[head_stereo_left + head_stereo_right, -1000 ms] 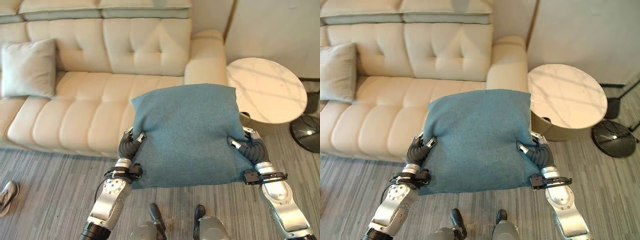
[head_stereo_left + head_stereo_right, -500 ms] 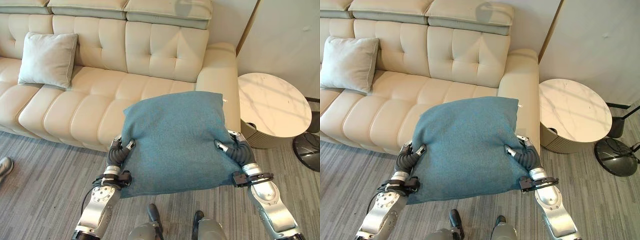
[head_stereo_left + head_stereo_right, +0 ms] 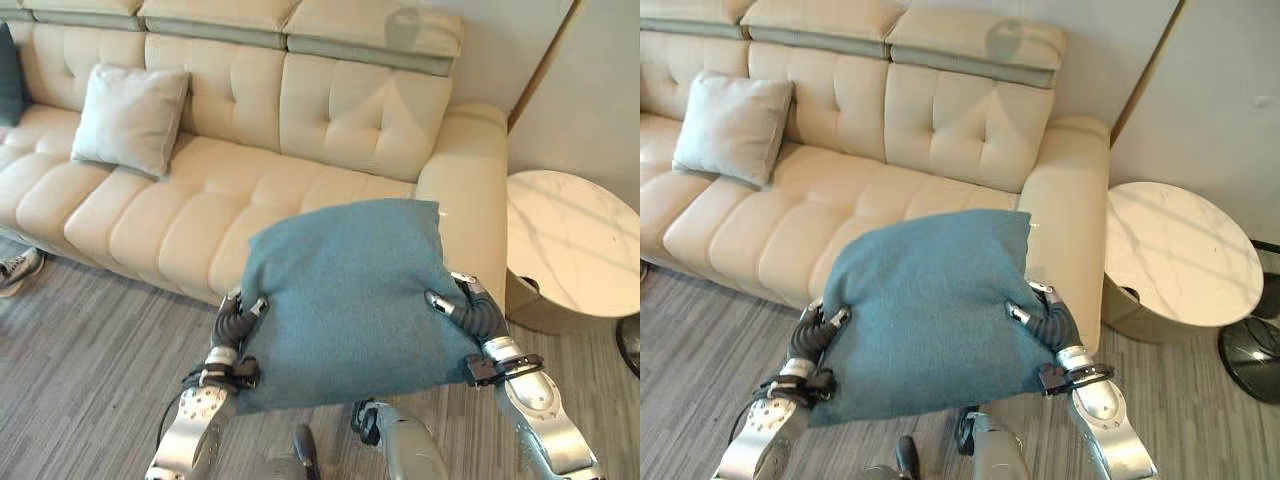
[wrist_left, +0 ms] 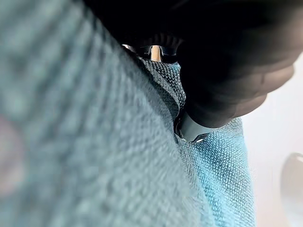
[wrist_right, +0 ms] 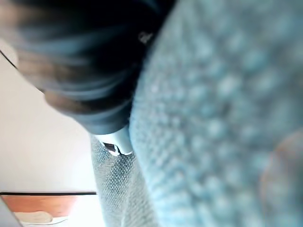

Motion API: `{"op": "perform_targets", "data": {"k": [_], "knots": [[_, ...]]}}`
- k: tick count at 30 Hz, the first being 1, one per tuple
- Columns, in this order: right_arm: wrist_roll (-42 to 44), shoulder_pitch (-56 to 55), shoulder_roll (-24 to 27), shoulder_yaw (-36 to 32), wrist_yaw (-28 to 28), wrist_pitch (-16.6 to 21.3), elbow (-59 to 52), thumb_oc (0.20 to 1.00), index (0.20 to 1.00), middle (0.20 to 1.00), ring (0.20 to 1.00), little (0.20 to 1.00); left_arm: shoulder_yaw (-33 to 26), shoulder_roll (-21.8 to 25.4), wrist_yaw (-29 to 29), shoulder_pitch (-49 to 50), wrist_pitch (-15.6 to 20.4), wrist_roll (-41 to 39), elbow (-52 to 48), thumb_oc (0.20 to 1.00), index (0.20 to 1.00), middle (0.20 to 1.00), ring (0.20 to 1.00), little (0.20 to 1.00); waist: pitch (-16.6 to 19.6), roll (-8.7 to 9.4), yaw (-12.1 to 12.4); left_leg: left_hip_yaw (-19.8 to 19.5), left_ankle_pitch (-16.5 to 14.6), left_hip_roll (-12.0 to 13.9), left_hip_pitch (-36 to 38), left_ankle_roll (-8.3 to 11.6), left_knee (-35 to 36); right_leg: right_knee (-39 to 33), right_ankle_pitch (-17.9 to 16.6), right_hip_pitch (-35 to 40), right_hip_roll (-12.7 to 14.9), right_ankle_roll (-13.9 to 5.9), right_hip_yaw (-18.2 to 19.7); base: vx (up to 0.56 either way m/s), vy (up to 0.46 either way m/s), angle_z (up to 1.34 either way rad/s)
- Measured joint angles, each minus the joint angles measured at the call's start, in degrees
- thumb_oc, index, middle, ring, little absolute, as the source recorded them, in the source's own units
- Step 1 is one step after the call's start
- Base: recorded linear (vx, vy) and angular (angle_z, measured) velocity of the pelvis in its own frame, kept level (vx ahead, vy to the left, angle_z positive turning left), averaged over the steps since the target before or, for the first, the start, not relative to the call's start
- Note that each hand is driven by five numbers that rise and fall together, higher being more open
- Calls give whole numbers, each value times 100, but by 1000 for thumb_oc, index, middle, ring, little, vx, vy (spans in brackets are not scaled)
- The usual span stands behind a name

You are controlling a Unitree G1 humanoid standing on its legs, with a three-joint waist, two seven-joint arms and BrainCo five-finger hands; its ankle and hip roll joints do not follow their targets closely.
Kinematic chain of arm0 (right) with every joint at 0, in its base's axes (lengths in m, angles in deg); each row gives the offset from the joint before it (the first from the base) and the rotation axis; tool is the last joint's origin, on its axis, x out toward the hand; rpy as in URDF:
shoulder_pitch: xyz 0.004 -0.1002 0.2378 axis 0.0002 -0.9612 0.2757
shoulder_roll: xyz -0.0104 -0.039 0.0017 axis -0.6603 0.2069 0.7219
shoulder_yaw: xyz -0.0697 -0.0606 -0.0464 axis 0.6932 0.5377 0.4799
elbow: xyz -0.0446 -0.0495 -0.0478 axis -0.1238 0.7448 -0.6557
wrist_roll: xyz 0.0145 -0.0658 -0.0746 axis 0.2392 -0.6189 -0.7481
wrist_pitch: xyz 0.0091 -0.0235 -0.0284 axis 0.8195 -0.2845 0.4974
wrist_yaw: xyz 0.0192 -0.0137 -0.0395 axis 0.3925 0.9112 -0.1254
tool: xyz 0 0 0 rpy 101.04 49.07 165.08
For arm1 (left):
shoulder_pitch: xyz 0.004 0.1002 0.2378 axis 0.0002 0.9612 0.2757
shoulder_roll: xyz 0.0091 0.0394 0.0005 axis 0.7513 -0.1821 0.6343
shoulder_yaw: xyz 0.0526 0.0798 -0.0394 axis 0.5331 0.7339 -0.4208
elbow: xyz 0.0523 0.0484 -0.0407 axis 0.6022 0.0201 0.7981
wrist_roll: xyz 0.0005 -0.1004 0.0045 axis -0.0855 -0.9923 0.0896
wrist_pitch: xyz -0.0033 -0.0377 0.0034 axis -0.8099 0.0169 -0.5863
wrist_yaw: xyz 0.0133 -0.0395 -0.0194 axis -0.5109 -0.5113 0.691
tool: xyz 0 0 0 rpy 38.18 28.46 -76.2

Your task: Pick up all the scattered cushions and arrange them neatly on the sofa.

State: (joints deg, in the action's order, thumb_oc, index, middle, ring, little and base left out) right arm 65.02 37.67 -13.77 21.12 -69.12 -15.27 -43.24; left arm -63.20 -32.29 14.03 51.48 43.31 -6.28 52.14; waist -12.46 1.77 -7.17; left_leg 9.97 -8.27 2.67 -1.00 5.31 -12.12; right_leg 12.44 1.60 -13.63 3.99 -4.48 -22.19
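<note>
A large teal cushion (image 3: pixel 345 290) hangs flat in the air in front of the cream sofa (image 3: pixel 180 205), its far edge over the seat by the right armrest. My left hand (image 3: pixel 240 318) grips its left edge and my right hand (image 3: pixel 462 308) its right edge, thumbs pinching on top and fingers hidden beneath. The wrist views show teal fabric (image 4: pixel 71 142) pressed against my left hand (image 4: pixel 227 61), and the same cloth (image 5: pixel 213 118) against my right hand (image 5: pixel 85 71). A pale grey cushion (image 3: pixel 132 118) leans upright against the sofa back at the left.
A dark cushion (image 3: pixel 8 85) peeks in at the sofa's far left. A round marble side table (image 3: pixel 575 245) stands right of the armrest, with a black round base (image 3: pixel 1250 360) on the floor beyond. A person's shoe (image 3: pixel 18 270) rests on the grey floor at left.
The camera has swung so the sofa sits further right in view and more of its left shows. The teal cushion stays held between both hands.
</note>
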Motion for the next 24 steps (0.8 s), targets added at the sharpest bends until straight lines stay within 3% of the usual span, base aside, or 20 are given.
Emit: {"op": "perform_targets", "data": {"k": [1, 2, 5, 6, 7, 10, 11, 13, 15, 18, 20, 21, 22, 23, 24], "knots": [[0, 46, 2, 10, 2, 6, 71, 200, 200, 200, 200, 200, 19, 4, -4, -11, -2, -4, 14, 200, 200, 200, 200, 200, -2, 17, -5, -2, -51, 93, -134, 191, -574, -41, 202, 76, -72, 245, 7, 498, -121, 21], [0, 33, 11, -48, -9, 0, 131, 200, 200, 200, 200, 200, 63, 65, -25, -70, -8, 0, 8, 200, 200, 200, 200, 200, 43, 84, -45, -7, -205, 292, -824, 382, -2203, -225, 25, 206, -208, 473, 22, 229, -16, -17], [8, 88, 110, -92, -19, 13, 148, 200, 200, 200, 200, 200, 84, 17, -48, -131, -11, 1, 14, 200, 200, 200, 200, 200, 62, 141, -5, -76, -279, 394, -1198, 214, -2788, -428, 14, 364, -461, 693, 384, 238, 86, -52], [-1, 200, 100, -76, -81, 13, 146, 200, 200, 200, 200, 200, 8, 21, -61, -214, -12, 1, 20, 200, 200, 200, 200, 200, 86, 322, 52, 186, -314, 429, -1190, 23, -1909, -618, -229, 435, -513, 871, 568, 218, 198, -91], [-4, 240, 106, -113, -96, 13, 152, 200, 200, 200, 200, 200, 21, 15, -67, -255, -26, 2, 22, 200, 200, 200, 200, 200, 78, 344, -38, 97, -284, 450, -1239, 6, -1551, -654, -232, 513, -584, 875, 756, 288, 287, -102], [-4, 246, 68, -137, -158, 15, 219, 200, 200, 200, 200, 200, 26, 77, -122, -431, -31, 35, 77, 200, 200, 200, 200, 200, 84, 500, 12, -559, 79, 346, -1075, -15, 124, -792, -252, 728, -720, 860, 1434, 210, 253, -104], [-13, 234, 93, -137, -160, 15, 218, 200, 200, 200, 200, 200, 5, 43, -127, -455, -34, 132, 82, 200, 200, 200, 200, 200, 82, 464, 6, -807, 449, 465, -1131, 74, 474, -801, -257, 856, -801, 868, 1466, 282, 432, -121], [-21, 96, 77, -136, -199, 18, 215, 200, 200, 200, 200, 200, 39, 48, -131, -473, -42, 212, 82, 200, 200, 200, 200, 200, 106, 412, -65, -1046, 651, 465, -1250, 142, 451, -807, -208, 995, -922, 791, 1562, 255, 450, -100], [-77, -11, 104, -197, -192, 10, 235, 200, 200, 200, 200, 200, 99, -23, -177, -459, -43, 213, 171, 200, 200, 200, 200, 200, 137, 218, -87, -1083, 731, 275, -1275, -49, 250, -801, -85, 1146, -948, 747, 1808, 223, 471, -103], [-251, 27, 208, -135, -183, -37, 280, 200, 200, 200, 200, 200, 141, -32, -197, -340, -51, 215, 235, 200, 200, 200, 200, 200, 227, -105, -72, -851, 900, 299, -972, -200, 518, -658, -16, 1136, -1009, 802, 2145, 93, 239, -82], [-278, 247, 148, 32, -113, -111, 471, 200, 200, 200, 200, 200, 12, 11, -212, -246, -55, 224, 290, 200, 200, 200, 200, 200, 224, -107, 44, -286, 1201, 284, -603, -403, 884, -336, 205, 987, -903, 538, 2580, 84, 246, -108], [-295, 314, 117, 103, -91, -111, 541, 200, 200, 200, 200, 200, -60, 17, -215, -201, -59, 226, 299, 200, 200, 200, 200, 200, 225, -77, 45, -175, 1234, 207, -549, -479, 907, -243, 286, 902, -804, 546, 2602, 33, 143, -88], [-308, 384, 54, 169, -68, -118, 659, 200, 200, 200, 200, 200, -114, 7, -211, -161, -69, 239, 306, 200, 200, 200, 200, 200, 226, -65, 116, 2, 1220, 113, -431, -574, 1015, -61, 499, 803, -536, 492, 2417, 50, 126, -101], [-309, 608, 16, 376, -55, -125, 839, 200, 200, 200, 200, 200, -284, 42, -174, -159, -73, 267, 360, 200, 200, 200, 200, 200, 222, -62, 315, 302, 1130, 16, -388, -613, 1083, 181, 594, 620, -41, 245, 2097, 48, 84, -77], [-310, 609, 4, 423, -36, -133, 839, 200, 200, 200, 200, 200, -325, 91, -167, -165, -74, 269, 361, 200, 200, 200, 200, 200, 221, -45, 333, 276, 1131, -74, -377, -646, 1099, 182, 617, 604, 194, 126, 2074, 75, 53, -53]]}}
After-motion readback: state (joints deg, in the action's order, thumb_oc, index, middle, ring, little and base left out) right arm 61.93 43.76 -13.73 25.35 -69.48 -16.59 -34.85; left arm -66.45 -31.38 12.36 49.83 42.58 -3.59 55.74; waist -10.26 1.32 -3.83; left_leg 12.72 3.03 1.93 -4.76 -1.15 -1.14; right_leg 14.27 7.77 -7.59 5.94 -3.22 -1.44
